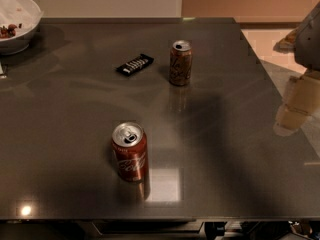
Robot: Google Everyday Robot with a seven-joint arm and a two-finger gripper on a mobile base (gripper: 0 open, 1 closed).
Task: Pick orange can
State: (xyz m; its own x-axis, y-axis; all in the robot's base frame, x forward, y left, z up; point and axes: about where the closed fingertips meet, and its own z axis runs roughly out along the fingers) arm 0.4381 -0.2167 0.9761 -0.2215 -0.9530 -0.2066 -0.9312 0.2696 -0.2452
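Note:
The orange can (180,63) stands upright on the dark grey table (75,114), at the back, a little right of the middle. It has a dull orange-brown body with pale lettering and a silver top with a tab. My gripper (291,115) is a pale shape at the right edge of the view, over the table's right side, well to the right of the orange can and nearer to me. It holds nothing that I can see. The grey arm (310,36) rises above it.
A red cola can (130,151) stands upright at the front middle. A black snack bar (135,64) lies flat left of the orange can. A white bowl (17,21) with food sits at the back left corner. The table's right edge runs close to the gripper.

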